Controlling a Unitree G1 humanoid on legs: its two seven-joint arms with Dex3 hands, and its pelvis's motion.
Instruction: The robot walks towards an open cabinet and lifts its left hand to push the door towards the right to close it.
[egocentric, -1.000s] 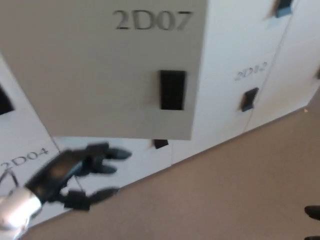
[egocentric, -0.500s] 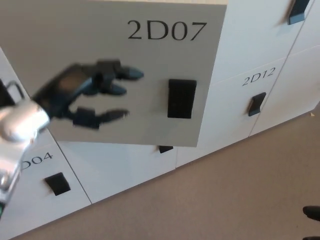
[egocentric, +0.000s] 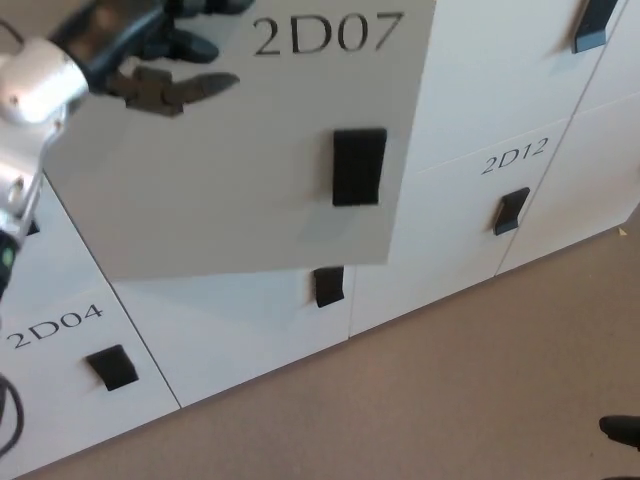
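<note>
Head view shows the left hand higher than half a second ago, now at the top left of the open cabinet door marked 2D07, fingers apart and holding nothing. Its black handle sits right of the hand. The door still stands out over the lower cabinet fronts, to the right of the 2D04 door. Brown floor lies below.
</note>
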